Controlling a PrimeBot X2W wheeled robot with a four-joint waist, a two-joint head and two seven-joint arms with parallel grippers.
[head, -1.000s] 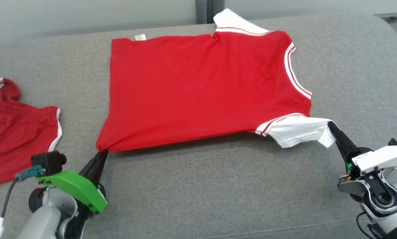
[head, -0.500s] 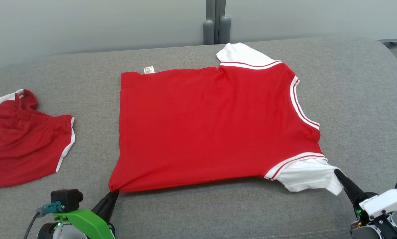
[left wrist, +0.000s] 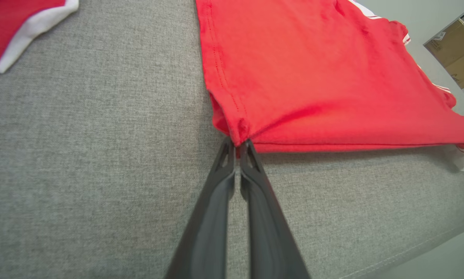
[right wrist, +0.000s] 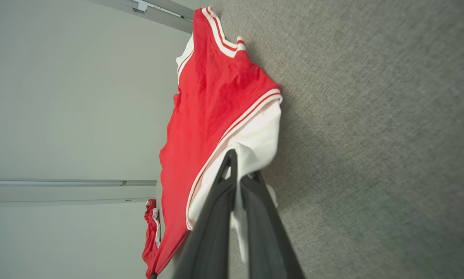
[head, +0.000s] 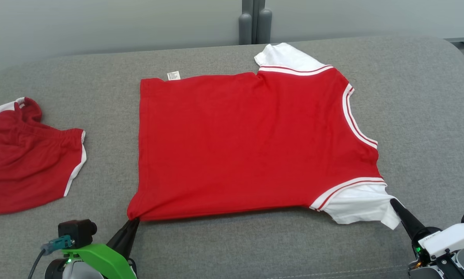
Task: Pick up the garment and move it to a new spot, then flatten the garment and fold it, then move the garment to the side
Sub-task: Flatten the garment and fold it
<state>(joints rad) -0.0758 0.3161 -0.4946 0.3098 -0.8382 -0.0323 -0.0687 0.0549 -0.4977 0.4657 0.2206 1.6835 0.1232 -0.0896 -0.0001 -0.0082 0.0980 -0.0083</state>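
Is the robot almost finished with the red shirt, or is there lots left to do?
About halfway. Done: the red shirt lies spread nearly flat on the grey cushion. In hand: the left gripper pinches its hem corner and the right gripper pinches the white sleeve, holding that edge taut. Left: no fold made yet, and it isn't moved aside.

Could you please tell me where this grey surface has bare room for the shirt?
Bare: right of the shirt, and the strip between it and the shorts. Crowded: the near edge, with left claw and right claw gripping.
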